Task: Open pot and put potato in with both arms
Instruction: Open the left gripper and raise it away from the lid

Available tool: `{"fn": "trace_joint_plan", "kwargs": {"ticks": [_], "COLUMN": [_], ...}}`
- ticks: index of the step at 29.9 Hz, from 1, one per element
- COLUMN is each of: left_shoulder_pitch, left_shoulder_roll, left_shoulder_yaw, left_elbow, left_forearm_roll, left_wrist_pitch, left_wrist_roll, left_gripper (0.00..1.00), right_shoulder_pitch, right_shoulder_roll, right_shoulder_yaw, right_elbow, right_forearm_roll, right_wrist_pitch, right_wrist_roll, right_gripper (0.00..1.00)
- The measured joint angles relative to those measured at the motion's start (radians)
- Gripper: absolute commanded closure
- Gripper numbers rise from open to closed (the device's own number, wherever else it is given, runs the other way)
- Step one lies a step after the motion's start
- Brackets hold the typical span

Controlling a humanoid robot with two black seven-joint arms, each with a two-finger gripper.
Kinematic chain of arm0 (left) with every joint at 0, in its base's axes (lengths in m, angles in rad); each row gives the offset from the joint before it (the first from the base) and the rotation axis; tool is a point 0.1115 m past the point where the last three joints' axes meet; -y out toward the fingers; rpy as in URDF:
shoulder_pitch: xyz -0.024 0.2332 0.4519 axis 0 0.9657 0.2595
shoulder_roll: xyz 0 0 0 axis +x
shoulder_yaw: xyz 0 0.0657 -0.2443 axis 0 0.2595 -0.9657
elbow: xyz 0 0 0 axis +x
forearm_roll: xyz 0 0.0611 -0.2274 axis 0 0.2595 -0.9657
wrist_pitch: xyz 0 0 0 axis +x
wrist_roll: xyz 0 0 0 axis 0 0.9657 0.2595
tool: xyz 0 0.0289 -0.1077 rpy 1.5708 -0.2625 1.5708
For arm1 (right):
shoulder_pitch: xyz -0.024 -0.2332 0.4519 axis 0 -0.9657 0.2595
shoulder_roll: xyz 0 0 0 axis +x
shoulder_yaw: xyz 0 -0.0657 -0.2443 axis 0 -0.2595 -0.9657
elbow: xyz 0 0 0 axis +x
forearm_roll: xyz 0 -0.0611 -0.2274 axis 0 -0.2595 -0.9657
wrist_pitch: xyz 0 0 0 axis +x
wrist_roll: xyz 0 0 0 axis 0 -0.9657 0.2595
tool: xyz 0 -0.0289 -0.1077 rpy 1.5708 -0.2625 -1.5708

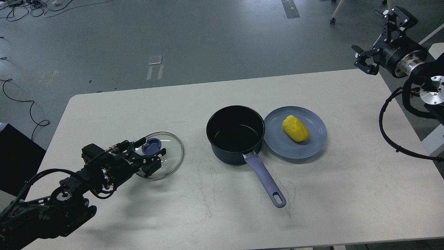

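The black pot (236, 134) stands open in the middle of the table, its blue handle pointing to the front right. The yellow potato (295, 128) lies on a blue plate (314, 147) just right of the pot. The glass lid (170, 158) with its blue knob (151, 146) rests low on the table at the left. My left gripper (153, 148) has a finger on each side of the knob and is closed on it. My right gripper (378, 39) is open and empty, high above the table's far right corner.
The white table (222, 208) has bare surface in front of the pot and between the lid and the pot. The right arm's cables (385, 132) hang over the table's right edge. Grey floor lies beyond the far edge.
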Motion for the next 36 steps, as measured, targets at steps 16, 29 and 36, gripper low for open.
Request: {"fn": "trace_joint_plan", "kwargs": {"ticks": [16, 29, 36], "left_shoulder_pitch": [-0.341, -0.455, -0.370], "left_shoulder_roll": [0.188, 0.053, -0.032], "left_shoulder_yaw": [-0.024, -0.299, -0.496], "left_elbow": [-0.333, -0.240, -0.230], "left_forearm_roll": [-0.615, -1.277, -1.572], "left_wrist_pitch": [-0.174, -0.664, -0.721], "left_wrist_roll": [0.000, 0.205, 0.495], "left_gripper": [0.01, 0.01, 0.01], "right_shoulder_pitch": [0.021, 0.097, 0.121], "right_shoulder_roll": [-0.003, -0.001, -0.004], "right_shoulder_yaw": [-0.048, -0.159, -0.176], "right_elbow": [0.016, 0.028, 0.033], "right_forearm_roll": [-0.007, -0.040, -0.204], "right_wrist_pitch": [0.009, 0.016, 0.028], "right_wrist_roll": [0.003, 0.008, 0.011], "right_gripper": [0.00, 0.00, 0.00]}}
